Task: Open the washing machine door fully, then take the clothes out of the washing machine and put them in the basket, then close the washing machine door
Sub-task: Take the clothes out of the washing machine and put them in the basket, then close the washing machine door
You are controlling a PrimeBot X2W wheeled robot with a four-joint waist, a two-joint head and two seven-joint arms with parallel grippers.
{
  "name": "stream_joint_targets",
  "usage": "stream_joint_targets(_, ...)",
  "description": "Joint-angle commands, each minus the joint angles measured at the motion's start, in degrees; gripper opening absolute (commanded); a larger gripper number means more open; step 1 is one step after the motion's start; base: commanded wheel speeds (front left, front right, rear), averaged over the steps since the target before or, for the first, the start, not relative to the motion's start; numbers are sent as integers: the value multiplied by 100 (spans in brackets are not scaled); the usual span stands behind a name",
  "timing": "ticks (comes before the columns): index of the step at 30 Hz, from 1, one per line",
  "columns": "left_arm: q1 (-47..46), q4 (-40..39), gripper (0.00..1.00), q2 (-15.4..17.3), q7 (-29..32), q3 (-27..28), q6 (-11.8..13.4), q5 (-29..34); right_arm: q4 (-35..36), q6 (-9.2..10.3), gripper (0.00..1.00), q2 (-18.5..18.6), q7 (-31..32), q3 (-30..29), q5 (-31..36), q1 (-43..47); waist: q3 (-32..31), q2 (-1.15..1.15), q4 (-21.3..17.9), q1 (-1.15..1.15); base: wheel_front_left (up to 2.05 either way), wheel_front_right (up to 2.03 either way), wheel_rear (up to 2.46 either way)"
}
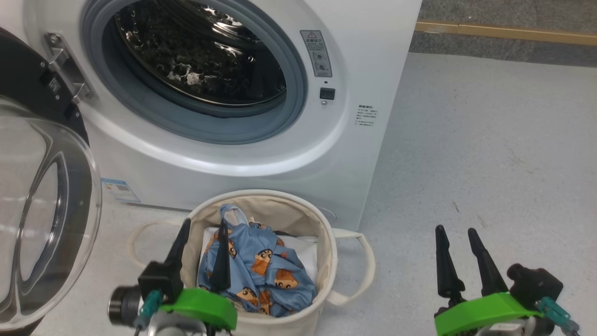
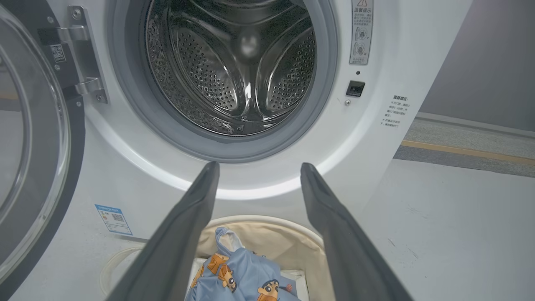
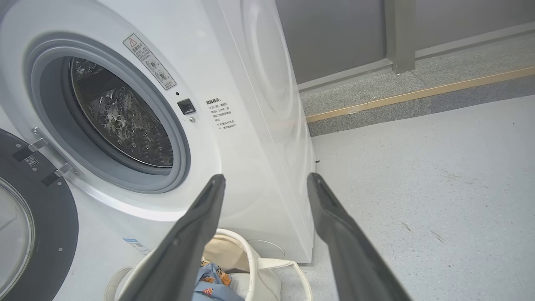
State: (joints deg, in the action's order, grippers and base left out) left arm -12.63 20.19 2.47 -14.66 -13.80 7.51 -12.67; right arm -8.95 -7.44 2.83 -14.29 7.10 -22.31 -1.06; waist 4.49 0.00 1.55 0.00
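Observation:
The white washing machine (image 1: pixel 354 56) stands with its drum bare and shiny inside. Its door (image 1: pixel 44 219) hangs swung wide to the left, black rim and clear glass bowl facing me. In front of the machine sits the cream basket (image 1: pixel 326 242), holding the light-blue clothes (image 1: pixel 261 270) with orange cartoon faces on a white sheet. My left gripper (image 1: pixel 205 226) hovers open over the basket's left side, fingers apart and holding nothing. My right gripper (image 1: pixel 457 231) is open above the bare floor to the right. The left wrist view looks past open fingers (image 2: pixel 196 209) at the drum, the basket (image 2: pixel 271 234) and the clothes (image 2: pixel 246 276).
Grey floor (image 1: pixel 489 154) stretches to the right of the machine. A wooden strip (image 1: pixel 503 32) and a grey kerb run along the far edge. A blue label sticker (image 1: pixel 120 189) sits low on the washer front. The basket's strap handles (image 1: pixel 366 266) loop out at both sides.

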Motion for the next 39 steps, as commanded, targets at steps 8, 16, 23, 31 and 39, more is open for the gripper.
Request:
stream_joint_targets(8, 187, 87, 100, 43, -34, 197, 9, 131, 67, -5, 100, 5, -71, 162, -65, 30, -125, 0, 20, 0, 0, 0, 0)
stream_joint_targets(16, 262, 73, 100, 42, -34, 124, 96, 30, 38, -5, 100, 5, -71, 179, -89, 65, -170, 0, 14, 0, 0, 0, 0)
stream_joint_targets(23, 273, 38, 100, 42, -34, 82, 139, 29, 33, -5, 100, 5, -71, 208, -108, 76, -196, 0, 19, 0, 0, 0, 0)
stream_joint_targets(31, 336, 57, 100, 42, -34, 55, 131, 19, 13, -5, 100, 5, -71, 256, -109, 122, -296, 0, 22, 0, 0, 0, 0)
stream_joint_targets(39, 375, 39, 100, 41, -34, 52, 132, 15, 15, -5, 100, 5, -71, 269, -96, 149, -323, 0, 17, 0, 0, 0, 0)
